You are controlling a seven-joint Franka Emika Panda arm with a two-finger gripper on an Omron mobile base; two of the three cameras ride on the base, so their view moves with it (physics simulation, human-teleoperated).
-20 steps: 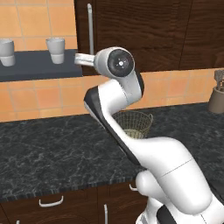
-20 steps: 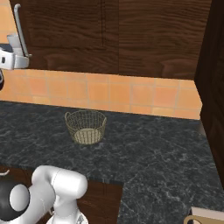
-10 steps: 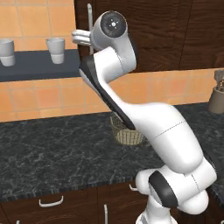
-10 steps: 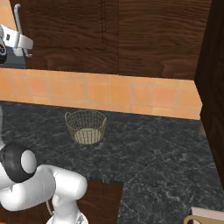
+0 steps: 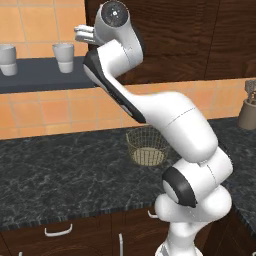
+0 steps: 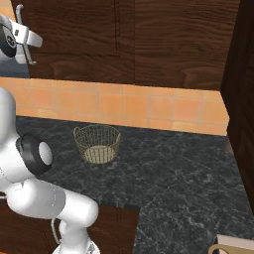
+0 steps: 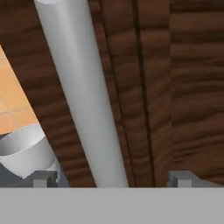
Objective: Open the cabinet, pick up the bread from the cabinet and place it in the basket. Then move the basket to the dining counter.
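gripper [image 7: 111, 177] raised since earlier, jaws spread | straddling cabinet [image 7: 175, 87] handle [image 7: 83, 96]

Handle [image 7: 83, 96] runs off the hand view's top edge, lower end lost behind the bottom band. Cabinet [image 6: 149, 39] cropped by the top edge in both base views, door shut, contents hidden. Basket [image 5: 146, 146] right side covered by the arm in left base view. Gripper [image 7: 111, 178]: just the two tip ends poke up. Cup [image 5: 6, 60] cut by left edge. Utensil holder [image 5: 248, 111] cut by right edge. Pale object [image 6: 233, 245] at bottom corner, too cropped to identify.
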